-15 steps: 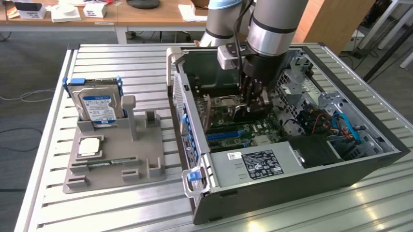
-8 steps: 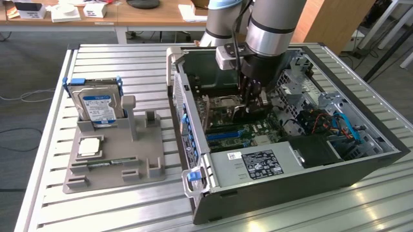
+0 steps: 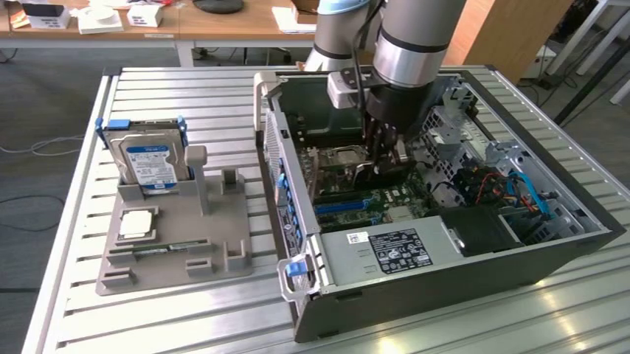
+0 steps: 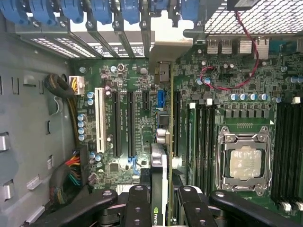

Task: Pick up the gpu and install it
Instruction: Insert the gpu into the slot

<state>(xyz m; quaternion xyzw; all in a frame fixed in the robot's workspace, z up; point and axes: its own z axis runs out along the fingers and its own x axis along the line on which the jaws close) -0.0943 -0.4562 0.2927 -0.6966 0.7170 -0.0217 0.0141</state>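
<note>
Gripper [image 4: 163, 201] closed on the gpu [image 4: 159, 165], inside the computer case [image 3: 443, 273].
The gpu hangs edge-on over the black expansion slots [image 4: 116, 123] of the motherboard [image 4: 142, 75]. If its edge sits off the slot's line, pressing could jam it or bend contacts.

Silver-grey cylindrical robot arm [image 3: 418, 37] with a pale-blue joint cap [image 3: 340, 6], a black cable [image 3: 362, 66], and a black gripper [image 3: 386, 156] with bolted linkage fingers [image 4: 137, 208].

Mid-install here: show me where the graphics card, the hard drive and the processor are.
graphics card [image 4: 160, 165]: wrist view, on its narrow edge.
hard drive [image 3: 150, 163]: exterior view, on its blue-white label.
processor [image 4: 245, 163]: wrist view, on its metal lid.
</note>
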